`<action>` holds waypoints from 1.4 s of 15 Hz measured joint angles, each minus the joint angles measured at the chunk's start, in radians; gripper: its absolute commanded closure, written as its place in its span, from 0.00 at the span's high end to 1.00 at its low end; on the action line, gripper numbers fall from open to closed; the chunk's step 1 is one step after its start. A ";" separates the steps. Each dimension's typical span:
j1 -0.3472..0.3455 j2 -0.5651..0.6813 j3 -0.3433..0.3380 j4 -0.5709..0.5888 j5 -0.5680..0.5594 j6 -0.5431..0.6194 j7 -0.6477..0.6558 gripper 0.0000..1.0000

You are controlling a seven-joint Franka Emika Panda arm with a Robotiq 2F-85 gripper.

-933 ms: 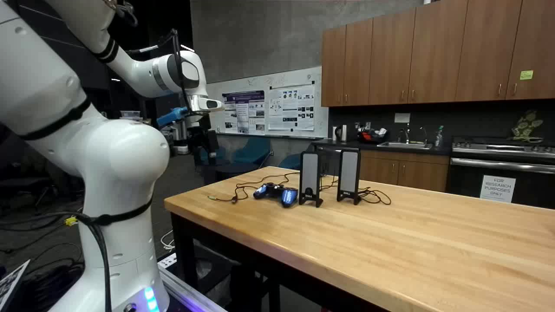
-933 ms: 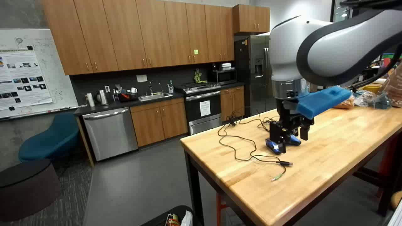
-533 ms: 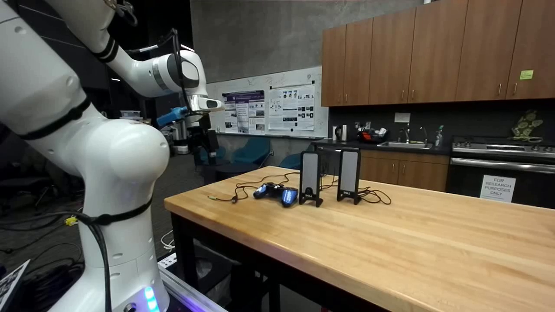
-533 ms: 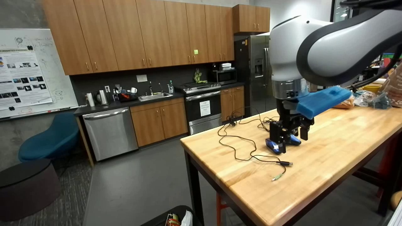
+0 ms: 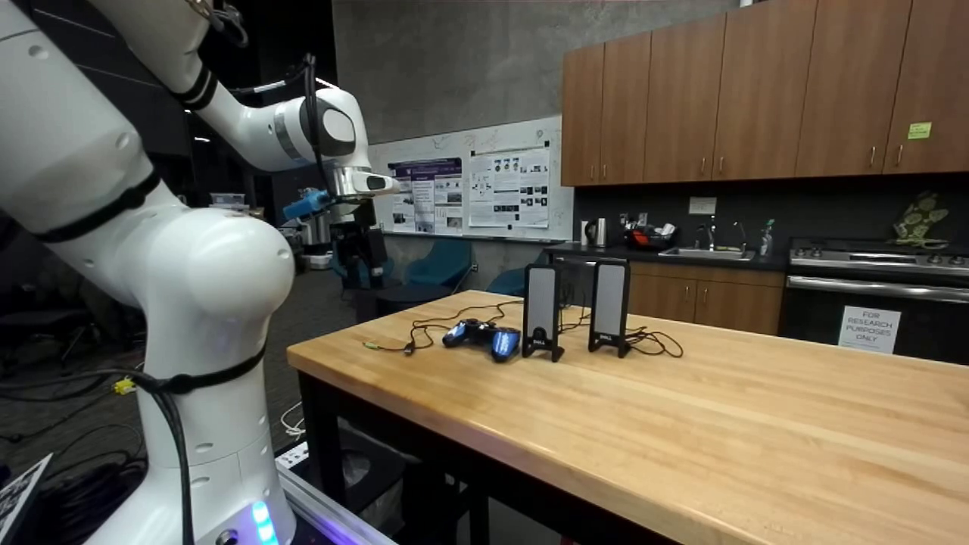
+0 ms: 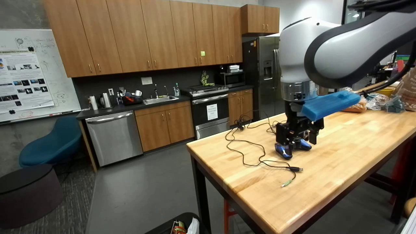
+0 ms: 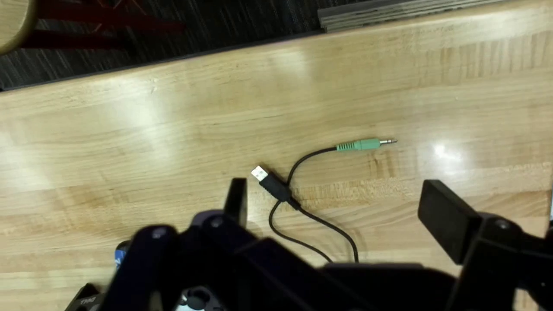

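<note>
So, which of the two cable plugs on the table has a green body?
The audio plug, ending in a thin metal pin; the USB plug has a black body and a wide, flat metal end.

In an exterior view, the black two-fingered gripper has shifted slightly left and toward the far side, uncovering more of the blue-and-black plastic game controller.

White arm bent, end effector pointing down, fingers spread wide, blurred pads seemingly parallel
</note>
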 measured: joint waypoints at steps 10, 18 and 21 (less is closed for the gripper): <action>-0.138 0.186 -0.062 0.074 -0.002 0.165 0.264 1.00; -0.178 0.296 -0.077 0.097 -0.112 0.251 0.646 1.00; -0.192 0.306 -0.106 0.107 -0.166 0.251 0.711 1.00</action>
